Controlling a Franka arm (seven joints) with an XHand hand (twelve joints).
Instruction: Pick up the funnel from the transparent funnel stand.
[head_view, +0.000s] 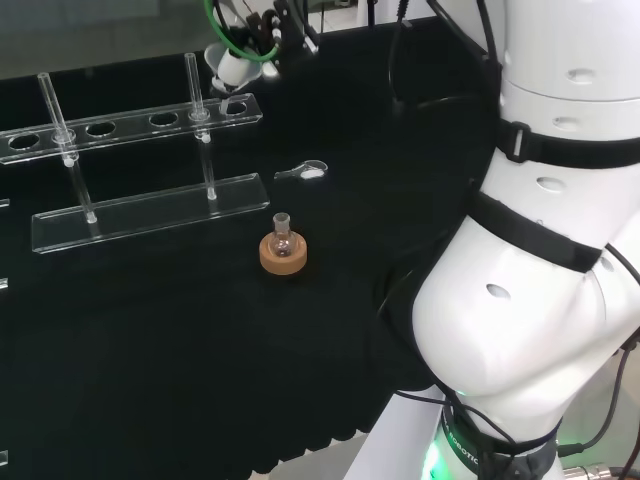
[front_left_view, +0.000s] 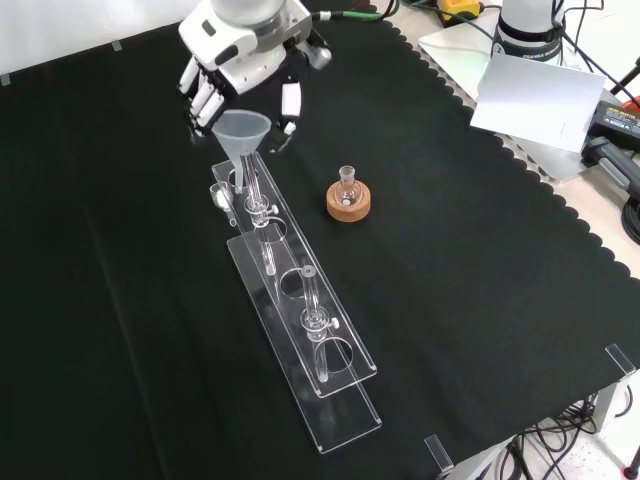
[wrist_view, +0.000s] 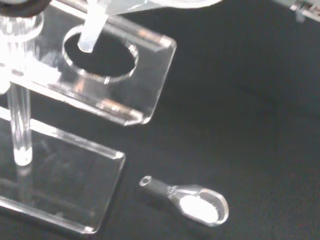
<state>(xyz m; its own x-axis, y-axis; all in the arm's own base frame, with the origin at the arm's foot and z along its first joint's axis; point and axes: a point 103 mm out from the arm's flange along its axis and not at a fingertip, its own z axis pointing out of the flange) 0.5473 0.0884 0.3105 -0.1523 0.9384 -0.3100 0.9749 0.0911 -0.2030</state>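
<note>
Landmark is your clear stand (front_left_view: 300, 330), a long two-tier rack with round holes in the top shelf, lying on the black worktop (front_left_view: 480, 300). In the front view it runs from upper left down toward lower right.

At the stand's upper end in the front view, your hand (front_left_view: 235, 60) hangs just above and behind the last hole. Its fingers (front_left_view: 205, 100) point down, curled around the funnel (front_left_view: 243, 135) at the rim, so it is clamped on the funnel. The funnel sits upright, its cone above the stand's top shelf. In the wrist view the funnel's stem (wrist_view: 90, 32) ends just over the last hole (wrist_view: 100, 55), tip at the hole's edge; you can't tell from there whether it is touching the shelf.

Right of the stand in the front view, near its upper half, a small round flask (front_left_view: 348, 188) stands in a cork ring (front_left_view: 349, 205), apart from the stand.

In the head view the same flask (head_view: 283, 237) sits in front of the stand's lower plate (head_view: 150, 212). A small clear scoop (head_view: 305, 172) with something white in its bowl lies flat just right of the stand's end, below the hand (head_view: 240, 55). The wrist view shows the scoop (wrist_view: 192, 200) beside the stand's base corner, not touching it.
</note>
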